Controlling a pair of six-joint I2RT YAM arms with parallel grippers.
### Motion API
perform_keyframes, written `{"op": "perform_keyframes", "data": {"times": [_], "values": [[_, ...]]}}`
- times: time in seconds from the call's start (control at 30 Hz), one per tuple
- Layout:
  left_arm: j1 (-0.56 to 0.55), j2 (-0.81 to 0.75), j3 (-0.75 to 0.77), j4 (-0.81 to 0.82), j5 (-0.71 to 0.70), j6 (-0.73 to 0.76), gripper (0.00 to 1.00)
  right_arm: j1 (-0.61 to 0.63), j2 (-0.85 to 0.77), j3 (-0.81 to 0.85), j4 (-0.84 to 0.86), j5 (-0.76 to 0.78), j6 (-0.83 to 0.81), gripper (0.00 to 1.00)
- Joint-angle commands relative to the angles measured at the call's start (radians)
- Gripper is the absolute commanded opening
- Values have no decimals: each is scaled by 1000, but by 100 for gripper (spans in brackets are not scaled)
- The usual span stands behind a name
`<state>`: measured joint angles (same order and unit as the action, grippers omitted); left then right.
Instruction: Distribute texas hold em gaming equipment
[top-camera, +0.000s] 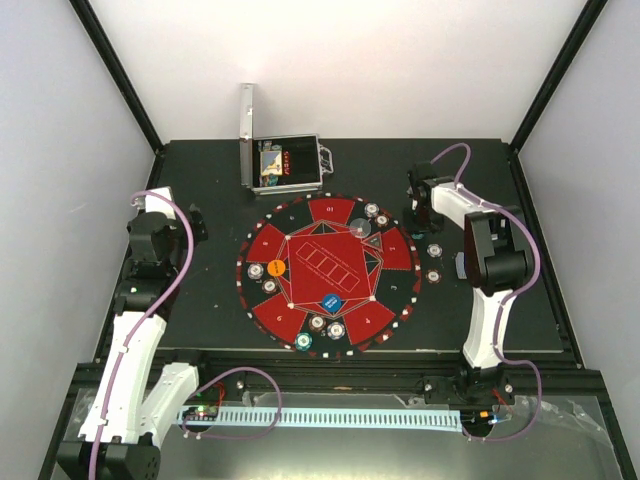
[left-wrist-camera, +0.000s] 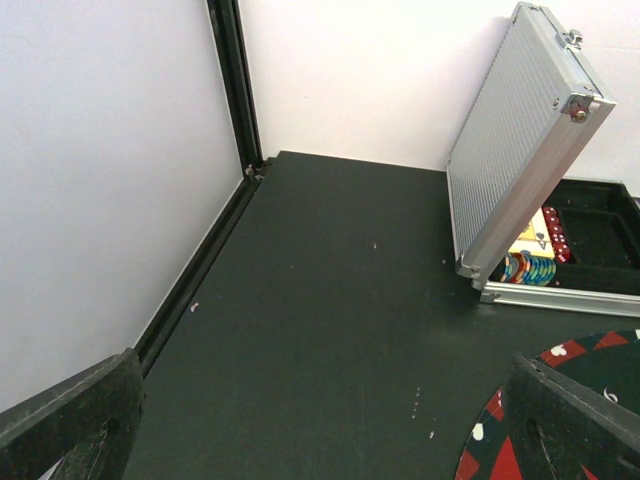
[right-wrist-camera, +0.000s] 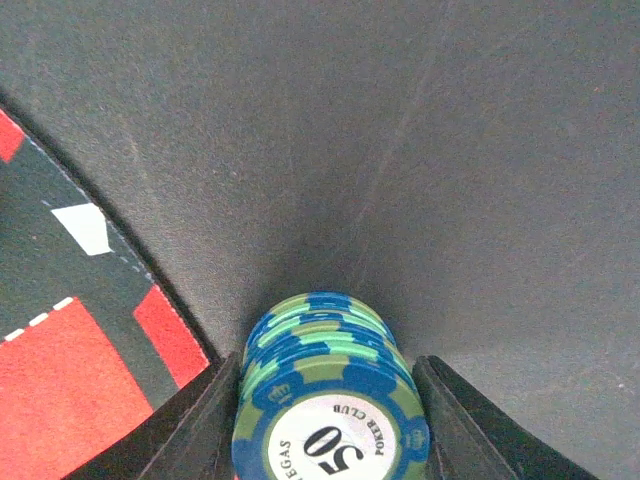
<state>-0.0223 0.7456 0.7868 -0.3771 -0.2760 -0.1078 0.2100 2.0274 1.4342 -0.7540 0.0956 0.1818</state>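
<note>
Right gripper (right-wrist-camera: 327, 365): jaws narrowed, one finger against each side of the chip stack (right-wrist-camera: 330, 440), blue-and-green striped chips, top one marked 50. The stack is over the bare table (right-wrist-camera: 450, 150), just beside the edge of the mat (right-wrist-camera: 60, 380). I can't tell from this close view if the stack rests on the table or is lifted.

Step in hand, as I read it: grip the stack and carry it to a player's place. To do it well: keep the squeeze level across the rims so the lower chips don't slip out, lift straight, keep the stack upright, and set it down flat by a mat segment clear of the other piles.

Left gripper (left-wrist-camera: 330, 400): jaws spread wide, nothing between them, over bare table at the left.

Further out: mat carries small chip piles (top-camera: 317, 322), an orange disc (top-camera: 277, 268) and a blue disc (top-camera: 333, 303). More chips (top-camera: 435, 250) sit on the table right of the mat.

Farthest: silver case (left-wrist-camera: 520, 150), open, lid tilted up. Inside are a row of coloured chips (left-wrist-camera: 530, 268), red dice (left-wrist-camera: 553, 235) and something yellowish, maybe a card box.
</note>
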Motion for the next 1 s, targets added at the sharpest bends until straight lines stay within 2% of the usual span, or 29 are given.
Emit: {"op": "perform_keyframes", "data": {"times": [0.0,0.2,0.63,0.97], "values": [[-7,-15,17,8,-9,-2,99,-3,26,20,-2,13,4,48],[-8,-15,17,8,-9,-2,99,-1,8,22,-6,2,5,43],[-8,-16,17,8,-9,-3,99,0,-107,73,-91,14,-12,42],[-8,-15,17,7,-8,-3,99,2,-41,73,-74,6,-9,43]]}}
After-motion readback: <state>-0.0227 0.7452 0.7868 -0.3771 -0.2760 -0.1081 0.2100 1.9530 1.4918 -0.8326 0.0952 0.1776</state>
